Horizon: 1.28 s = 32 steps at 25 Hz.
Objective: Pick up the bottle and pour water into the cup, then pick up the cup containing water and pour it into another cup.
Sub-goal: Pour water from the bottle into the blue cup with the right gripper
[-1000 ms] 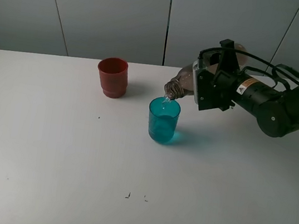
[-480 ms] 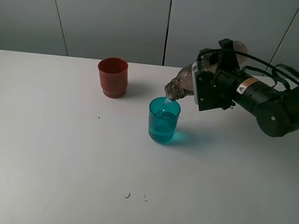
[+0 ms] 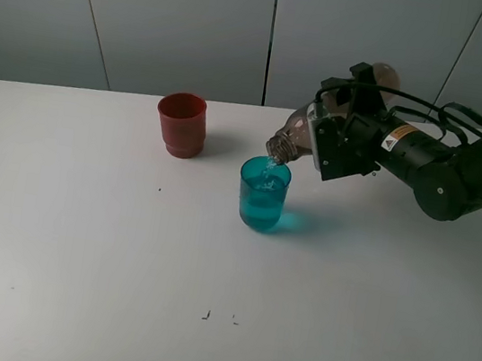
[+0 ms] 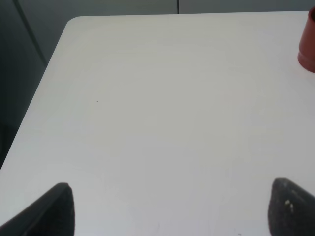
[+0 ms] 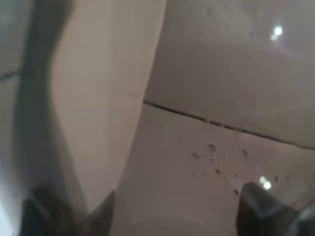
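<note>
The bottle [image 3: 290,141] is held tilted in the clamped right gripper [image 3: 326,146], its mouth just above the far rim of the teal cup [image 3: 262,195], which is partly filled, in the middle of the table [image 3: 75,256]. The mouth is best centred over the cup and the tilt eased gently, so nothing is spilled. The left gripper [image 4: 173,209] is spread wide, empty.

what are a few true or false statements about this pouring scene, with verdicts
1. The right end effector holds the bottle tilted, mouth above the teal cup. True.
2. The red cup lies on its side. False: it stands upright on the table.
3. The teal cup has water in it. True.
4. The left end effector grips the red cup. False: it is open, holding nothing.
5. The two cups touch. False: they stand apart.
</note>
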{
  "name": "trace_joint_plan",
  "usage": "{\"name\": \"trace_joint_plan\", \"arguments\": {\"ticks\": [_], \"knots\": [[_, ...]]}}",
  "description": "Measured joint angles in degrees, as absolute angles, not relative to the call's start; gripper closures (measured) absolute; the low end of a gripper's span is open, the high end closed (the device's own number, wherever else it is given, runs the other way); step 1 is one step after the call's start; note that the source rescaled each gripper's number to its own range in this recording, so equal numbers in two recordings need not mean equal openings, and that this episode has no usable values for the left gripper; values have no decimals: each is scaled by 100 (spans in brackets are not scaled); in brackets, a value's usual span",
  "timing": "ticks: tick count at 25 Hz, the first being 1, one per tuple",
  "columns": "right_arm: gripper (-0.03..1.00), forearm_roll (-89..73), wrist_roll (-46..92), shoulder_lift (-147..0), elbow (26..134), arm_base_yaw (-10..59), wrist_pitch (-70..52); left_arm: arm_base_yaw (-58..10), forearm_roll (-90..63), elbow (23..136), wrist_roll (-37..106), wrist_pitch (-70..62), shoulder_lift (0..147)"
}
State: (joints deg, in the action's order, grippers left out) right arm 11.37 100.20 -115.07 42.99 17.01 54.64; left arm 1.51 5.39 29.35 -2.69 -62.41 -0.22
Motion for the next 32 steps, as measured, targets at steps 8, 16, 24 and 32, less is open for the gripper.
{"name": "trace_joint_plan", "arguments": {"ticks": [8,16,24,32], "knots": [[97,1183,10151,-11507,4299,1701,5497,151,539,2935,-269,-6241,-22],[97,1291,10365,-11507,4299,1701,5497,151,539,2935,-258,-6241,-22],[97,1294,10370,-11507,4299,1701,5497,151,539,2935,-258,-6241,-22],[97,1305,9738,-11507,4299,1701,5486,151,539,2935,-258,-6241,-22]]}}
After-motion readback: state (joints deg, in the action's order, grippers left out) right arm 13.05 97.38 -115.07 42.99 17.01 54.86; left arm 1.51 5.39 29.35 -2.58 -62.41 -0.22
